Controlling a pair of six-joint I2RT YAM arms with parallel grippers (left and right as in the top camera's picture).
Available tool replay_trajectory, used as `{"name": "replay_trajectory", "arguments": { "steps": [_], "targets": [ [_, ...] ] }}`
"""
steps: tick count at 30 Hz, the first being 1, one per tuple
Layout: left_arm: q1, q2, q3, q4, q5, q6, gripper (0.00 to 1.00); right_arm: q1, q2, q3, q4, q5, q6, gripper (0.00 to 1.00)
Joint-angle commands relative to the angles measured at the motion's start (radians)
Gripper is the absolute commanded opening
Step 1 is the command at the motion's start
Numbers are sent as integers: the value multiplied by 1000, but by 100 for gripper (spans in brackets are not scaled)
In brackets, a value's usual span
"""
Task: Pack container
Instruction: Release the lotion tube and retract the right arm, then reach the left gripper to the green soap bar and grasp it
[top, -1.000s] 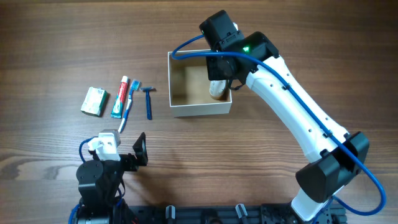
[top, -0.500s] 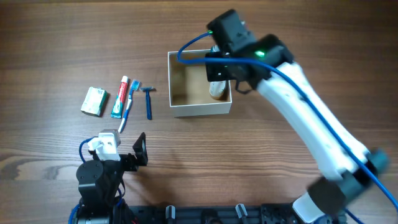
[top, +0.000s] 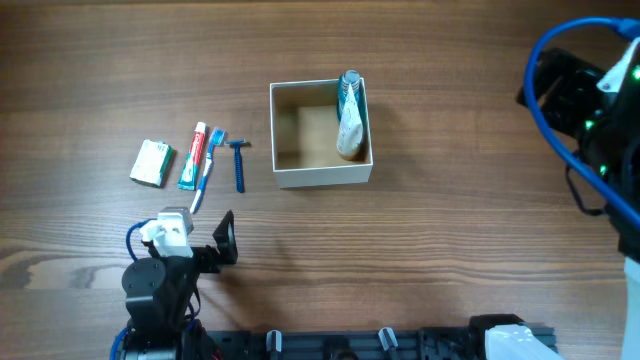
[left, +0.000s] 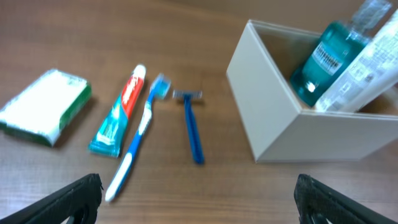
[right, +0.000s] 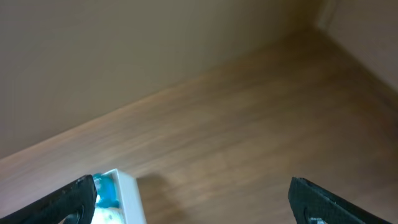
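white-walled container (top: 322, 177) well apart from right pincer (right: 196, 202)

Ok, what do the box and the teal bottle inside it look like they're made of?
The box looks like cardboard: matte, pale outer walls, a thin, sharply folded rim, and a flat tan-brown inside in the overhead view. The teal bottle looks like clear, glossy plastic holding teal liquid, with a printed label. It could be glass; the look leaves that open.

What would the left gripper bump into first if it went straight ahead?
Probably the blue razor, straight ahead of the left gripper, though the table might come first; depth is unclear.
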Motion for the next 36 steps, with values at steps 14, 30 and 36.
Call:
{"name": "replay_trajectory", "arguments": {
  "steps": [14, 30, 36],
  "targets": [
    [7, 114, 197, 66, 116, -277, 100, -67, 133, 3, -51, 11, 5, 100],
    [7, 1097, 1144, -510, -9, -77, 100, -67, 249, 3, -48, 11, 5, 99],
    [13, 1218, 1201, -541, -192, -71, 100, -67, 276, 3, -48, 11, 5, 100]
  ]
}}
